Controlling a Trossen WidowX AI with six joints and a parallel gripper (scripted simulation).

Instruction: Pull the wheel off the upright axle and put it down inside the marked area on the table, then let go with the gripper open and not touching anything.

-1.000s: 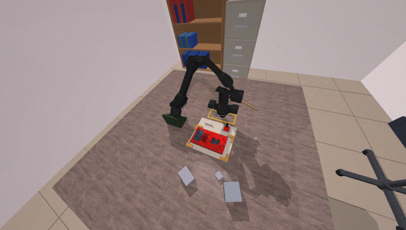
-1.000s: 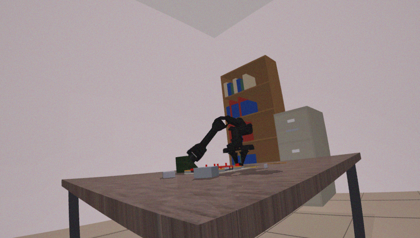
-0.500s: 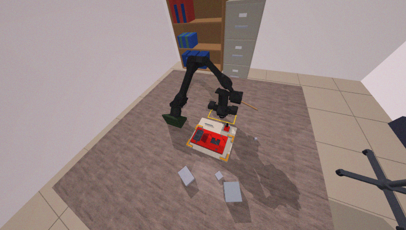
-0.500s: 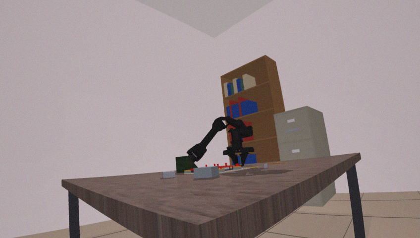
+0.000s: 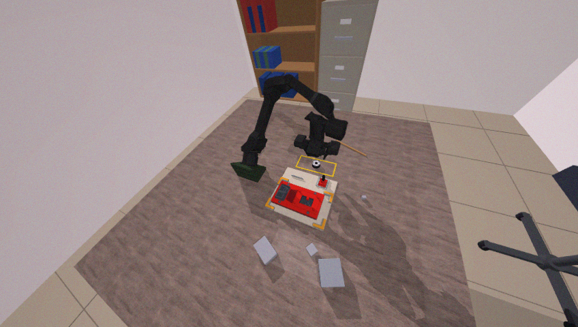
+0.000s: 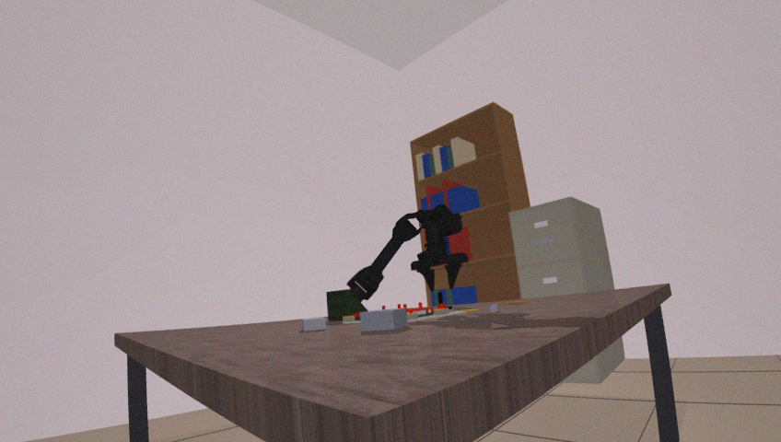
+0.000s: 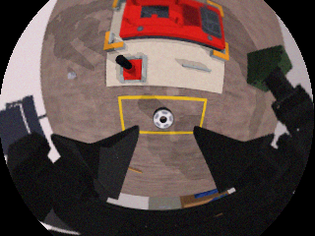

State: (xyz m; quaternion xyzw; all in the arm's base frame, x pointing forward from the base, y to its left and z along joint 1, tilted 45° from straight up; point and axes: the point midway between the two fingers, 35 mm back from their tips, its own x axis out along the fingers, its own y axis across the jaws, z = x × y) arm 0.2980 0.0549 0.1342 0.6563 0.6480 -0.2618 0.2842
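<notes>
The small black-and-white wheel (image 5: 315, 163) (image 7: 164, 121) lies flat on the table inside the yellow marked rectangle (image 5: 300, 159) (image 7: 120, 113). The black upright axle (image 5: 323, 178) (image 7: 122, 63) stands bare on its red base at the corner of the cream board (image 5: 302, 214) (image 7: 164, 71). My gripper (image 5: 317, 154) (image 6: 441, 285) (image 7: 167, 129) is open and hangs above the wheel, its fingers well apart and clear of it. Nothing is between the fingers.
A red fixture (image 5: 299, 197) (image 7: 172, 18) sits on the cream board. Grey blocks (image 5: 265, 249) (image 5: 330, 272) (image 5: 311, 248) lie nearer the front, a tiny grey piece (image 5: 363, 197) to the right, a thin wooden stick (image 5: 353, 148) behind the gripper. The green arm base (image 5: 248, 170) stands at the left.
</notes>
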